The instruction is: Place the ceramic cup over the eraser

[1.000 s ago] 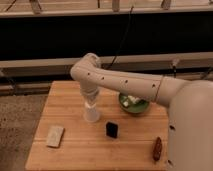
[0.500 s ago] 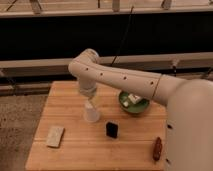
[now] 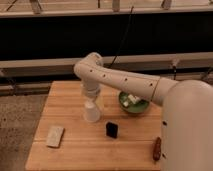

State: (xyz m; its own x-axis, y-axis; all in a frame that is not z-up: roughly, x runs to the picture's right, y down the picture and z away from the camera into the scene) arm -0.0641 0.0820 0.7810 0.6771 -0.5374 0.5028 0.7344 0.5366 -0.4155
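Observation:
The white ceramic cup [image 3: 92, 113] stands on the wooden table [image 3: 75, 150], its narrower end up. My gripper [image 3: 91, 99] hangs straight down right over the cup's top, at or just above it. The black eraser [image 3: 112, 130] lies on the table a short way to the right of the cup and nearer the front, apart from it and uncovered.
A green bowl [image 3: 133, 103] with something pale in it sits right of the cup. A flat beige block [image 3: 55, 136] lies at the front left, a reddish-brown stick [image 3: 157, 148] at the front right. My white arm [image 3: 130, 82] spans the table's right side.
The arm's elbow has barely moved. The cup and the eraser stay where they were.

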